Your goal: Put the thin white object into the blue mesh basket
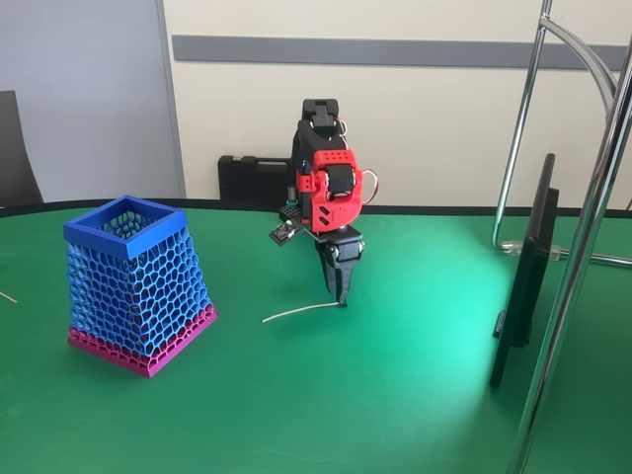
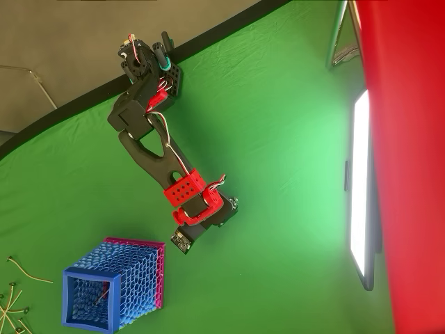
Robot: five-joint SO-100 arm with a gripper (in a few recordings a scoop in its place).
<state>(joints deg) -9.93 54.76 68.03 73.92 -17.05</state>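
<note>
My gripper (image 1: 342, 294) stands part open at one end of the thin white stick (image 1: 296, 312), which looks light, springy and slippery. The other end rests on the desk (image 1: 395, 395), and I have no grip on the stick.

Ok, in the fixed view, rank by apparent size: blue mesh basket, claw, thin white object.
Largest to smallest:
1. blue mesh basket, though it stands nearer the camera
2. claw
3. thin white object, long but very slender

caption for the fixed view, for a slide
Gripper lowered onto one end of the thin white object on the green table, blue mesh basket nearby.
</note>
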